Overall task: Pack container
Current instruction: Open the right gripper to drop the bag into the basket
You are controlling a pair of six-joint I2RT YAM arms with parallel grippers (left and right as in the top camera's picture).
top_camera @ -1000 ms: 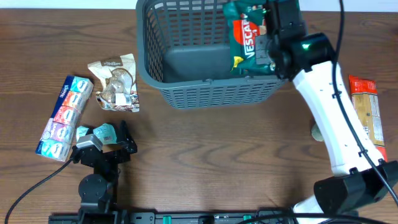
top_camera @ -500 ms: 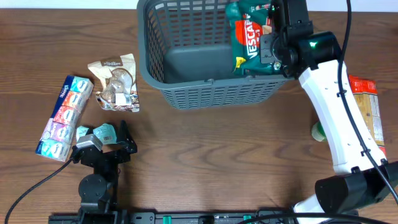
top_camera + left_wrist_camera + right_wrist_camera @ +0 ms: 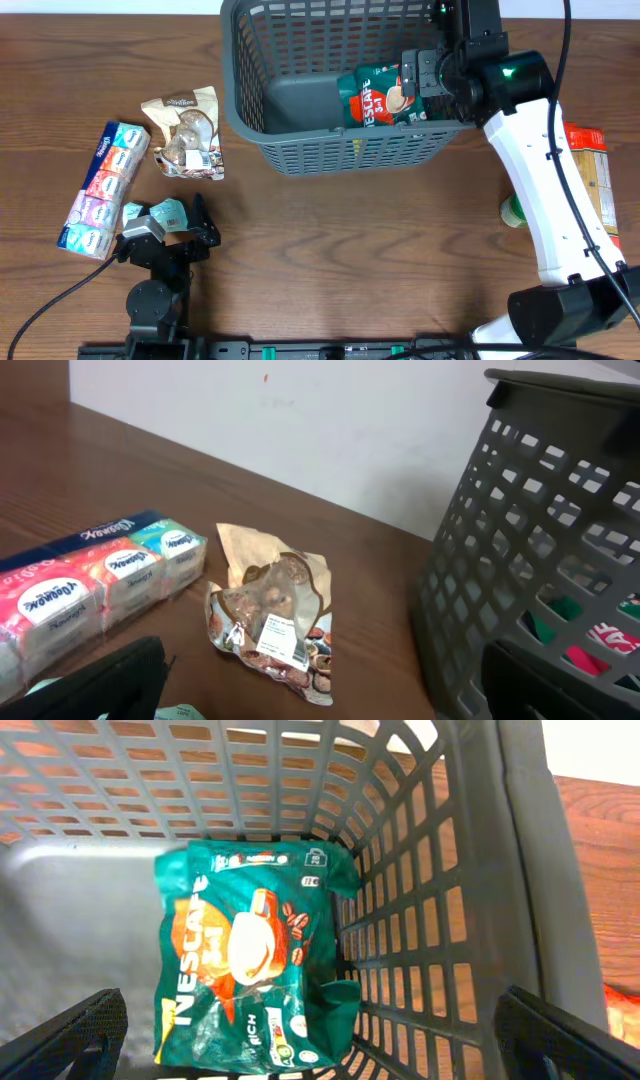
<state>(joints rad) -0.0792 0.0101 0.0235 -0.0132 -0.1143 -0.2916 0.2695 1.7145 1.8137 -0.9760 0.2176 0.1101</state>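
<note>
The container (image 3: 340,150) is a dark grey slotted basket at the table's far middle. A green Nescafe bag (image 3: 375,95) lies loose on its floor against the right wall. My right gripper (image 3: 428,72) hangs open above the basket's right side. In the right wrist view the bag (image 3: 245,955) lies flat below the gripper (image 3: 320,1050), touching neither finger. My left gripper (image 3: 165,225) rests open at the near left, over a small pale-teal packet (image 3: 152,212). From the left wrist the basket wall (image 3: 540,540) stands to the right of the gripper (image 3: 320,700).
A row of colourful tissue packs (image 3: 102,187) lies at the far left. A clear snack bag (image 3: 185,132) sits between them and the basket. An orange-red packet (image 3: 590,175) and a small green-capped thing (image 3: 512,210) lie at the right, beside the right arm.
My right gripper has opened and let go of the Nescafe bag. The bag dropped from upright in the jaws to lying on the basket floor. The left arm has not moved.
</note>
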